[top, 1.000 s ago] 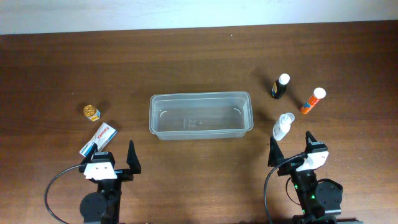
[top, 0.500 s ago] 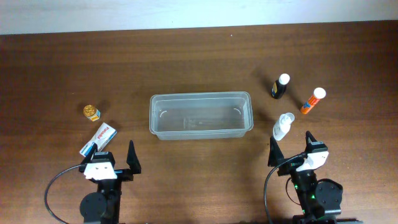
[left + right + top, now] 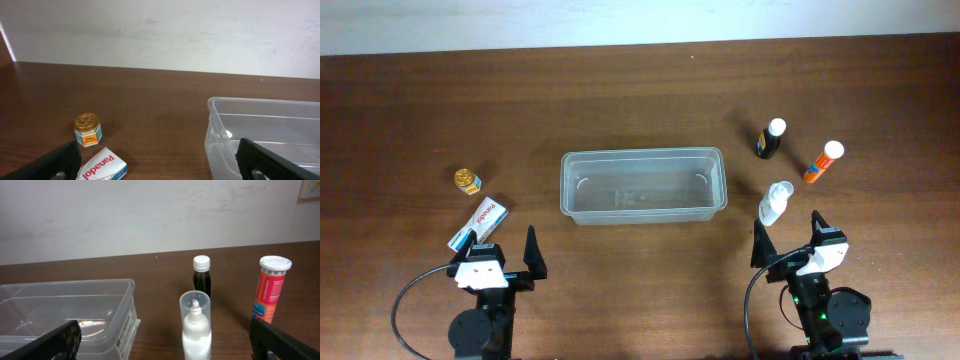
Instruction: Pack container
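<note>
The clear plastic container (image 3: 642, 186) sits empty mid-table; it also shows in the left wrist view (image 3: 265, 135) and the right wrist view (image 3: 65, 312). My left gripper (image 3: 502, 255) is open and empty near the front edge, beside a white Panadol box (image 3: 480, 221) (image 3: 102, 165) and a small gold-lidded jar (image 3: 468, 180) (image 3: 88, 130). My right gripper (image 3: 790, 242) is open and empty, just in front of a white spray bottle (image 3: 775, 203) (image 3: 196, 327). A dark bottle (image 3: 771, 139) (image 3: 201, 277) and an orange tube (image 3: 823, 162) (image 3: 270, 290) stand further back.
The dark wooden table (image 3: 640, 90) runs to a white wall (image 3: 160, 30) at the back. Both arm bases sit at the front edge with black cables.
</note>
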